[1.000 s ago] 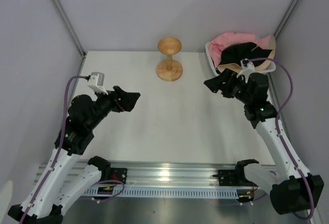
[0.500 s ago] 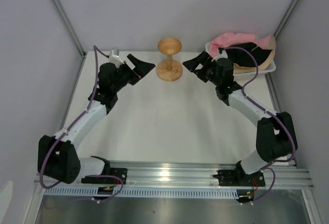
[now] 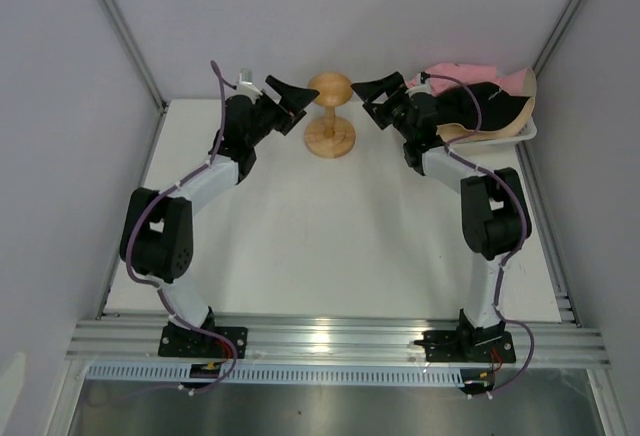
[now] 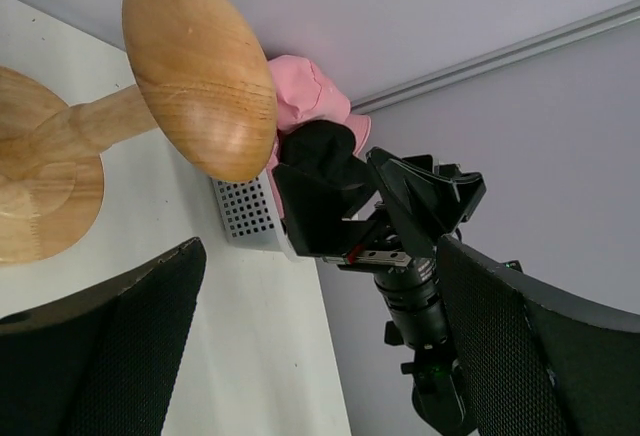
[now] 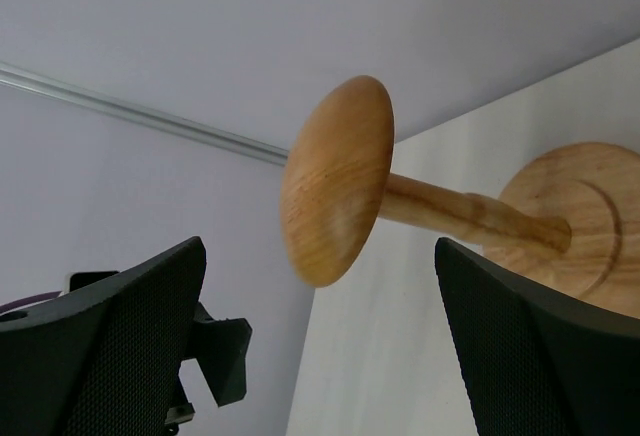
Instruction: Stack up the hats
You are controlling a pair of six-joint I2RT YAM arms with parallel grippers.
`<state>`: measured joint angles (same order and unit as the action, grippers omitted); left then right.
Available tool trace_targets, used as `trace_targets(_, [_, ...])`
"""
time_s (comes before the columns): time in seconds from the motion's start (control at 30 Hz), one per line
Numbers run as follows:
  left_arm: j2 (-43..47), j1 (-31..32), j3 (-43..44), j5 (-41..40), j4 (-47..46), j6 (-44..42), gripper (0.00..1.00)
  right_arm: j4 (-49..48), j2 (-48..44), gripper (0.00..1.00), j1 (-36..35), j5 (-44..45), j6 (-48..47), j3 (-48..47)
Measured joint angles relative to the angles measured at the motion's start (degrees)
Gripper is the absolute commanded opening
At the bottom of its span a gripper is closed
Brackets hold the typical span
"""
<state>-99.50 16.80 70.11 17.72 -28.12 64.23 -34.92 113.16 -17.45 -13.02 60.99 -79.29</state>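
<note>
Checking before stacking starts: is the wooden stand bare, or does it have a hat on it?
Bare: the stand shows its wooden cap uncovered in every view; the hats lie in the basket.

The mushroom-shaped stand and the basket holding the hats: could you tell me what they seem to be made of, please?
Stand: wood, by its visible grain and warm tan colour; smooth, lightly sheened finish. Basket: white with a grid of small holes, probably plastic or coated metal; the look leaves it open.
</note>
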Motion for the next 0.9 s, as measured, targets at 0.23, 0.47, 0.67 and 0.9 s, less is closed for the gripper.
trace_targets(0.23, [-6.08,-0.28,4.24,-0.33,-0.94,0.44,0.99,0.20,7.37,1.00,0.00,-1.51,2.38,-8.76])
trace_targets(0.47, [-12.11,-0.87,10.78,-0.42,-1.40,0.50,1.00,0.00,13.62,1.00,-0.09,-2.82,5.03,-15.82])
trace_targets(0.67, [-16.44,-0.92,14.32,-0.39,-1.36,1.38,1.00,0.76,18.51,0.95,-0.33,-3.85,6.56,-20.22])
trace_targets(0.9, [-20.04,-1.01,18.01,-0.24,-1.92,2.21,0.97,0.81,19.50,0.65,-0.48,-4.61,7.19,-22.47])
